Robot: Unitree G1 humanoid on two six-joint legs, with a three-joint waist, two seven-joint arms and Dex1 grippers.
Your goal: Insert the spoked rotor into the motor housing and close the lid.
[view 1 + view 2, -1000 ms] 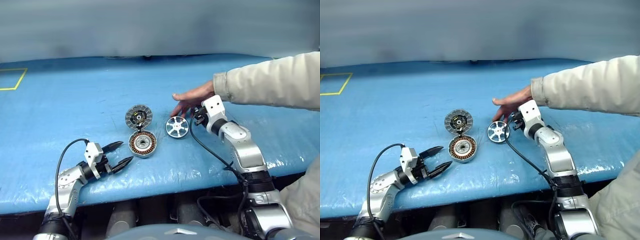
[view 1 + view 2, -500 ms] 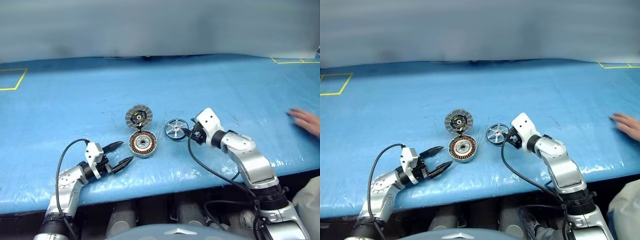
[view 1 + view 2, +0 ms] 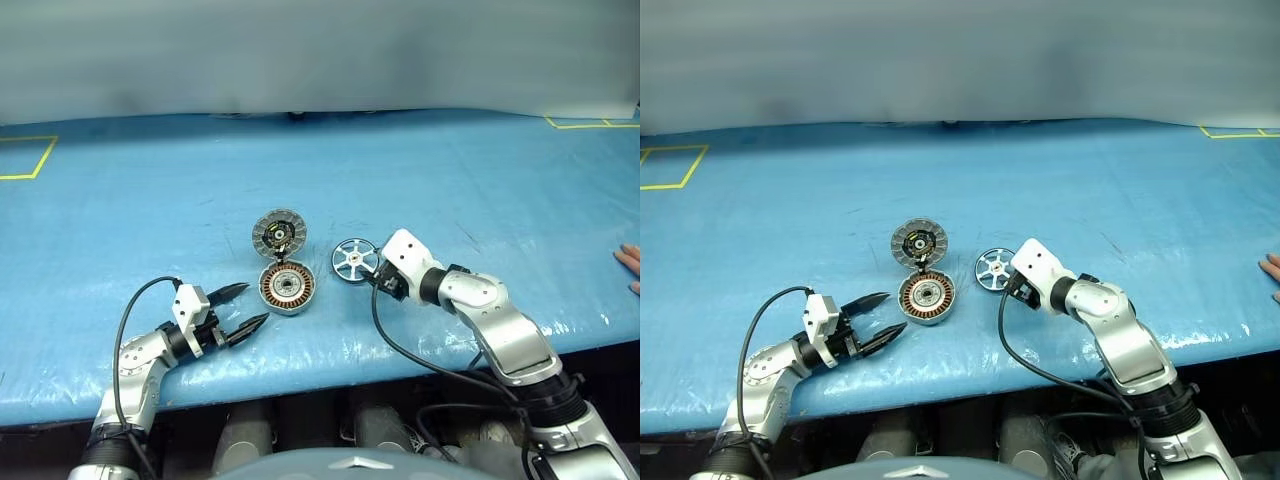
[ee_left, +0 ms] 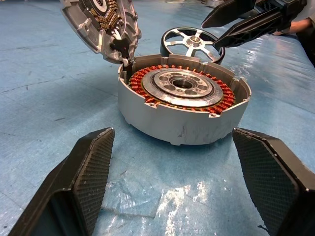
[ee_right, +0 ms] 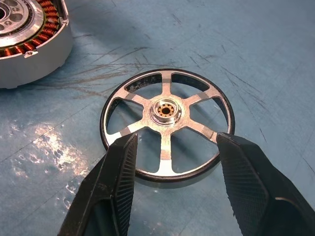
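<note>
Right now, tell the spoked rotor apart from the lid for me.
The spoked rotor lies flat on the blue table, loose; the lid stands tilted open, hinged to the motor housing. The rotor is an open wheel, black rim with silver spokes; the lid is a solid grey disc with radial segments and a dark centre. Both are round and of similar width.

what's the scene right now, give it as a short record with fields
surface: blue table cover
motor housing: open, copper windings and hub exposed, nothing inserted
lid: hinged open on the far side of the housing, inner face showing
spoked rotor: flat on the cover, right of the housing, apart from it
left gripper: open, near the housing, holding nothing
right gripper: open, fingers either side of the rotor's near rim, not closed on it
person: fingertips at the far right edge
</note>
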